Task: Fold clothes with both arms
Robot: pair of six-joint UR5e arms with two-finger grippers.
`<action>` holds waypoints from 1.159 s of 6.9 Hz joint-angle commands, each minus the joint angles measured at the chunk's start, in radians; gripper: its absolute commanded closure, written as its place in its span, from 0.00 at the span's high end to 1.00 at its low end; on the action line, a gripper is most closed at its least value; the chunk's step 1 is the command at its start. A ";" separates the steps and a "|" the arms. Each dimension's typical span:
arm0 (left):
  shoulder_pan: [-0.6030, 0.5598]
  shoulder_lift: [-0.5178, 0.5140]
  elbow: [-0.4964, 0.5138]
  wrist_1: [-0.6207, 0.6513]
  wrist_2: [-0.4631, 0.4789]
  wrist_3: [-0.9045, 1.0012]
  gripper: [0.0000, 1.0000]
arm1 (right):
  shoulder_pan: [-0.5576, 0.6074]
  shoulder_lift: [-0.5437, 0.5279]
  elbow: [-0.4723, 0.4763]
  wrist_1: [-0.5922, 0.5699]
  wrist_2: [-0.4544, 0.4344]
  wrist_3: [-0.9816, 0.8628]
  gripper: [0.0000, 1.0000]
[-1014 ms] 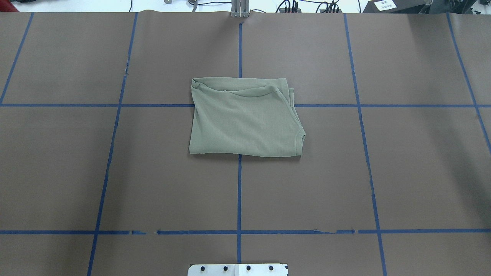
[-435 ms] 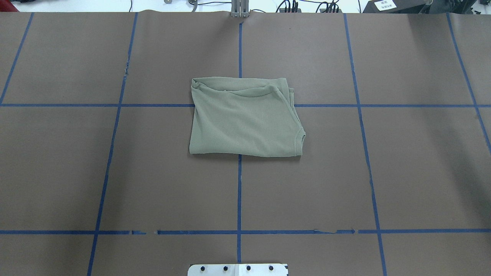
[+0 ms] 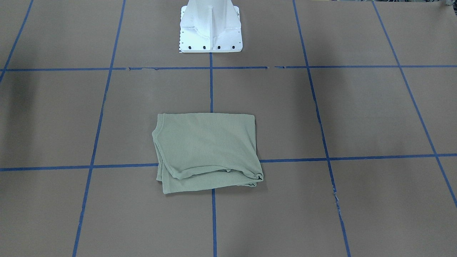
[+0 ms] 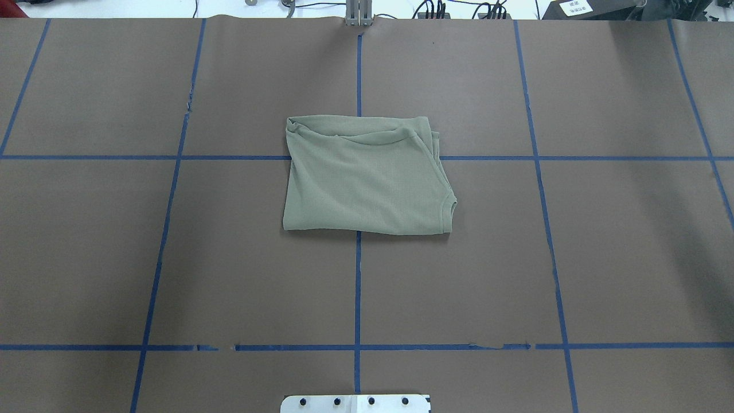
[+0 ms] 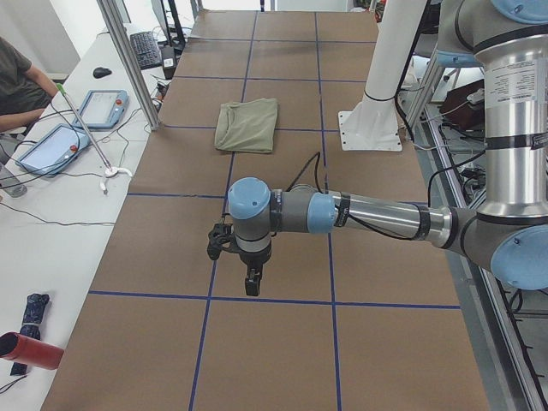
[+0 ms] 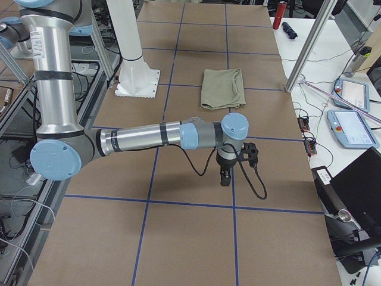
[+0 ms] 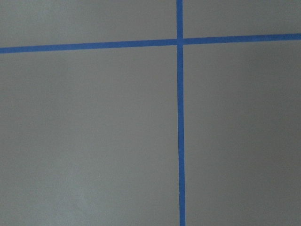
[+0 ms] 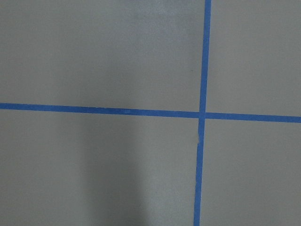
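The shirt (image 4: 364,178) lies folded to a compact rectangle on the table (image 4: 229,269), straight out from the pedestal base (image 3: 210,32) and apart from it. We judge it light, soft, limp; layers may slide, so take two corners of one edge. The left gripper (image 5: 251,282) and right gripper (image 6: 225,176) hang far to either side of the base; their opening we cannot tell. The shirt has not shifted since earlier.

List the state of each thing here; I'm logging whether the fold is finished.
Shirt: folded into a rough rectangle, lying free on the table.
Left gripper: above bare table, off the shirt; open or shut unclear.
Right gripper: likewise above bare table; open or shut unclear.
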 commanded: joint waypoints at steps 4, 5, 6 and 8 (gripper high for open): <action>0.015 -0.050 0.031 -0.009 0.037 0.049 1.00 | -0.002 0.013 -0.003 0.000 -0.004 0.004 1.00; 0.015 -0.049 0.023 -0.009 0.034 0.051 1.00 | -0.002 0.015 -0.003 0.002 0.000 0.006 1.00; 0.015 -0.047 0.025 -0.009 0.035 0.052 1.00 | -0.002 0.017 -0.001 0.002 0.002 0.006 1.00; 0.014 -0.046 0.023 -0.005 0.035 0.051 1.00 | -0.002 0.017 -0.001 0.002 0.003 0.010 1.00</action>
